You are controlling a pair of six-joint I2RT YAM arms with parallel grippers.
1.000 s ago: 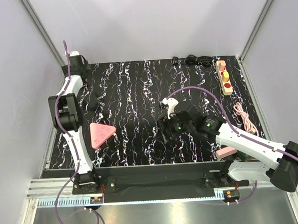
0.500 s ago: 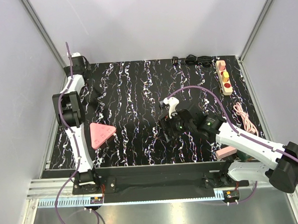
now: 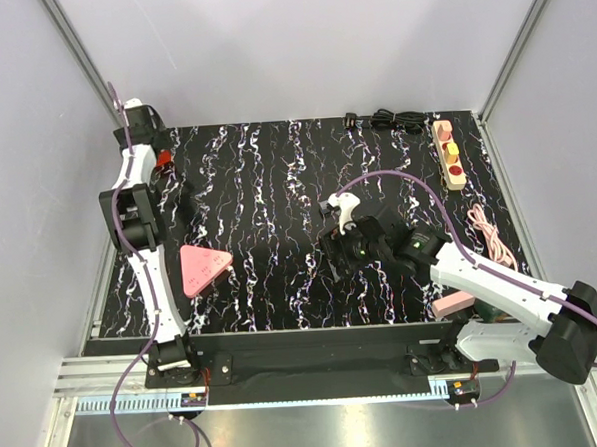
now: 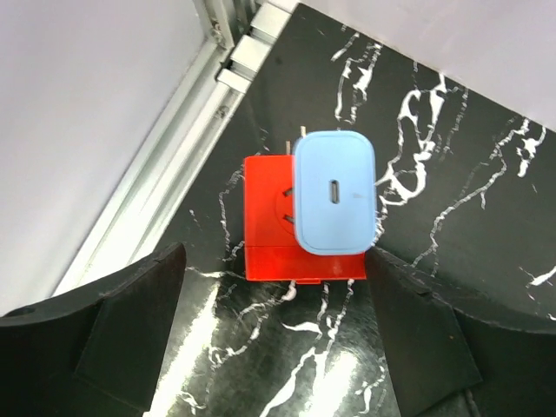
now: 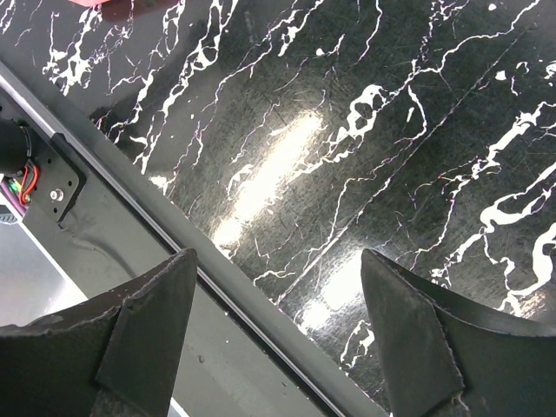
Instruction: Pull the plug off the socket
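Note:
In the left wrist view a light-blue plug (image 4: 335, 193) with a small port on its back sits on a red square socket (image 4: 269, 248) that has slot openings, close to the table's metal side rail. Two prongs (image 4: 293, 142) show at the plug's far edge. My left gripper (image 4: 278, 257) hangs over them, open, with one finger (image 4: 139, 321) on each side and just short of the block, touching nothing. From above, the red socket (image 3: 163, 168) peeks out beside the left arm at the back left. My right gripper (image 5: 278, 261) is open and empty over the middle of the table.
A beige strip (image 3: 448, 156) with red and yellow round pieces lies at the back right, a black cable (image 3: 388, 121) behind it. A pink triangle (image 3: 201, 267) lies front left. A pink bar (image 3: 451, 304) and a pink cord (image 3: 489, 235) lie by the right arm.
The left arm has swung toward the back left corner and its jaws have narrowed a little. The right arm has barely moved.

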